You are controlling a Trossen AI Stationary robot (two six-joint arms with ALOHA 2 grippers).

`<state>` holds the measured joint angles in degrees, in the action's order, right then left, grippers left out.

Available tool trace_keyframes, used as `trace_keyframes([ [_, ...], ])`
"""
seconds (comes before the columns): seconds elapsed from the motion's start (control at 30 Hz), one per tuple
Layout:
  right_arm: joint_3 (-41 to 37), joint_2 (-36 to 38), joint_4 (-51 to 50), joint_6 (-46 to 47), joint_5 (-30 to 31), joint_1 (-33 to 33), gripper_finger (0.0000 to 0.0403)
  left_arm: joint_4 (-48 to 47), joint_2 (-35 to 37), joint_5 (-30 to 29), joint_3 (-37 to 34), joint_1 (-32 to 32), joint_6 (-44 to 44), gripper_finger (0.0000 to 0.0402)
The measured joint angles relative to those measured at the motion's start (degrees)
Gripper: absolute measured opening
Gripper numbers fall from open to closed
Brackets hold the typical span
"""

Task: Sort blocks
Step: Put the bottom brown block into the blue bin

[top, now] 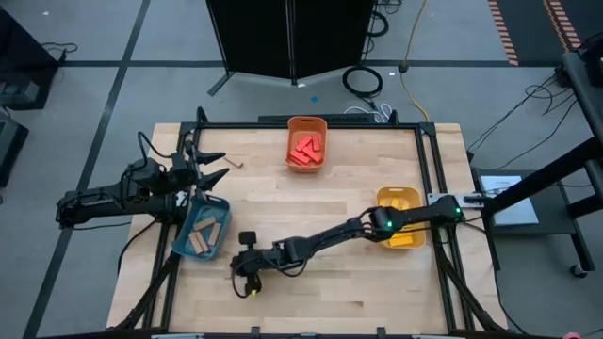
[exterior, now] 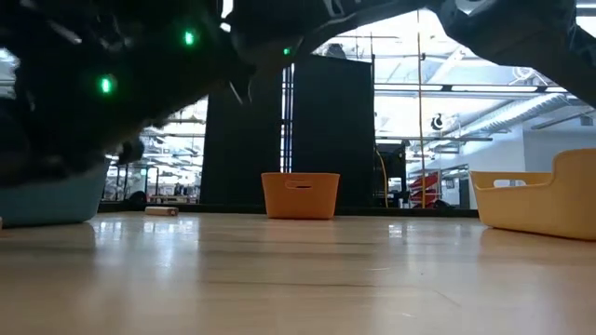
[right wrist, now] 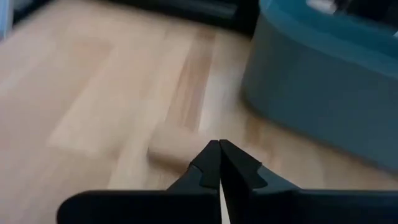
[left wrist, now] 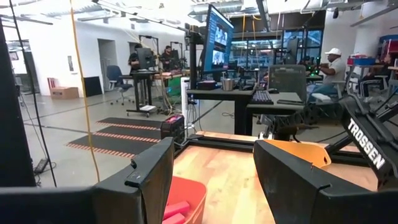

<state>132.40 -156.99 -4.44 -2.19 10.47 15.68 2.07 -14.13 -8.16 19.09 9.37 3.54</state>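
My right gripper [top: 247,273] reaches across to the table's near left, beside the teal bin [top: 203,229], which holds tan blocks. In its wrist view its fingers [right wrist: 219,152] are shut, low over the wood. A pale tan block [right wrist: 177,148] lies flat right at their tips. In the high view a small yellow piece [top: 252,290] shows just on the near side of that gripper. My left gripper [top: 209,168] hovers open at the far left, holding nothing. A lone tan block [top: 234,165] lies beside it on the table. My right gripper's shut fingertips [right wrist: 211,155] come down slanting at the end of the pale tan block [right wrist: 186,152], which lies flat on the table. I cannot tell whether they touch it.
The orange bin [top: 306,144] with red blocks stands at the far middle. The yellow bin [top: 400,217] with yellow blocks stands at the right, under the right arm. Bare wood lies between the bins. A black frame rims the table. People work at desks [left wrist: 329,62] in the room beyond.
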Motion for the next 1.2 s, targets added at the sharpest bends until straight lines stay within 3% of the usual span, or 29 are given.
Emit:
trace_keyframes([
  [0.57, -0.1, -0.2, -0.8, 1.0, -0.1, 0.0, 0.0, -0.1, 0.0, 0.0, 0.0, 0.0, 0.2, 0.0219],
  [1.2, -0.1, -2.4, 6.5, 1.6, 0.0, -1.2, 0.0, 0.0, 0.0, -0.2, 0.0, 0.0, 0.1, 0.0219],
])
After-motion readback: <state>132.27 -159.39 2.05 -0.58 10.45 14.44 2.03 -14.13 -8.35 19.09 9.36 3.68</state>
